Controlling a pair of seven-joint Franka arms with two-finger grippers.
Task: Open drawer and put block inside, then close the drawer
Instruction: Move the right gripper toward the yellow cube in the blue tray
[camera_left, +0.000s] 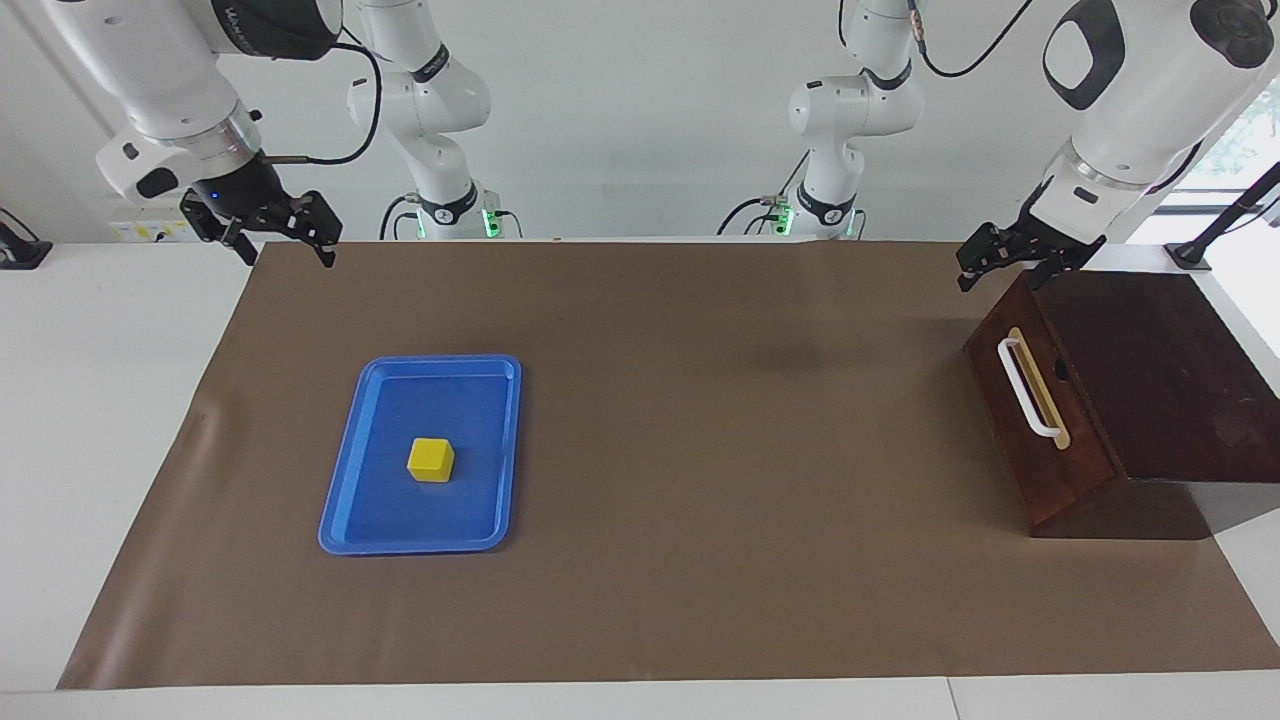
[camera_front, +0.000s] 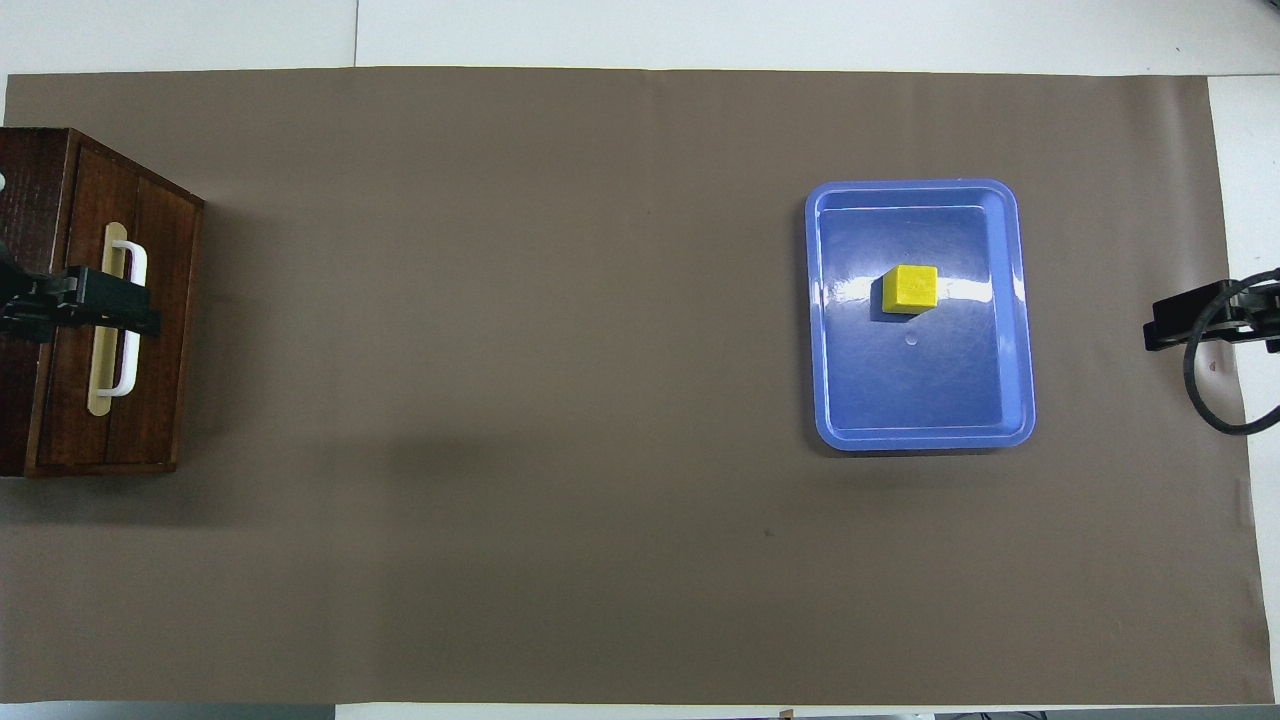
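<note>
block (camera_left: 431, 460) sits mid blue tray (camera_left: 350, 470); drawer (camera_left: 1040, 420) closed at table's left-arm edge; left gripper (camera_left: 1010, 265) and right gripper (camera_left: 270, 235) both released, empty.

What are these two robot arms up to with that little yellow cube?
Nothing is being handled yet. The yellow block sits in a blue tray toward the right arm's end of the table. The wooden box's drawer is shut at the left arm's end. The left gripper hangs open over the box; the right gripper waits open, raised over the table's edge. Neither touches anything.
</note>
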